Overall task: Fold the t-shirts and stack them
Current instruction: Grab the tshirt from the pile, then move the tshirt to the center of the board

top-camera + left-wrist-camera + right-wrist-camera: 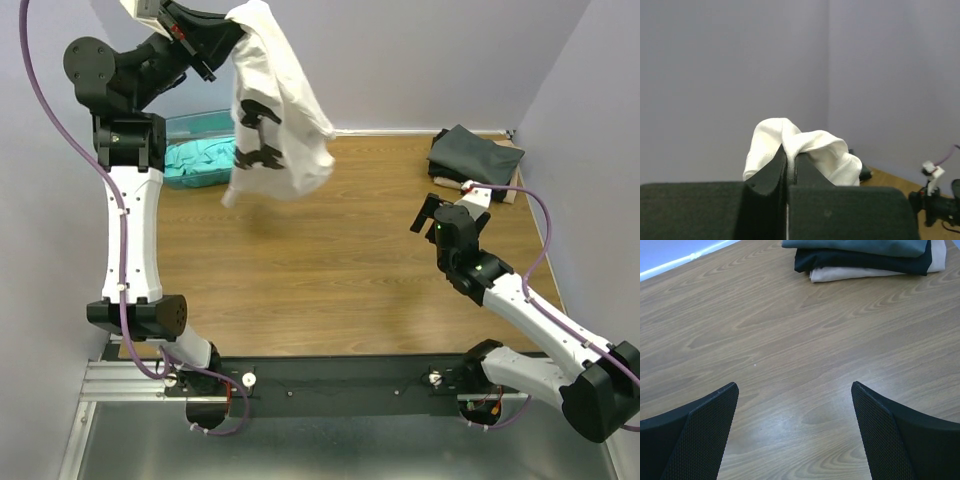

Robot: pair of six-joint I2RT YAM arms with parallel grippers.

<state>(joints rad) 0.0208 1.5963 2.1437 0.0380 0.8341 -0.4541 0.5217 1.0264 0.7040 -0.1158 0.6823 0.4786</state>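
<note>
Hanging white t-shirt (272, 110) is held aloft, upper centre of frame.
Left gripper (790, 156) is clamped on its bunched cloth; right gripper (794, 390) is spread wide, empty, near the folded stack (472, 155) at right.

Both arms (130, 230) have white links and black joints, purple cables (122, 255) running along them, and black fingers (695, 440) with dimpled pads.

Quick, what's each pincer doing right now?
Left pincer: closed, holding the white t-shirt up in the air.
Right pincer: open, holding nothing.
</note>
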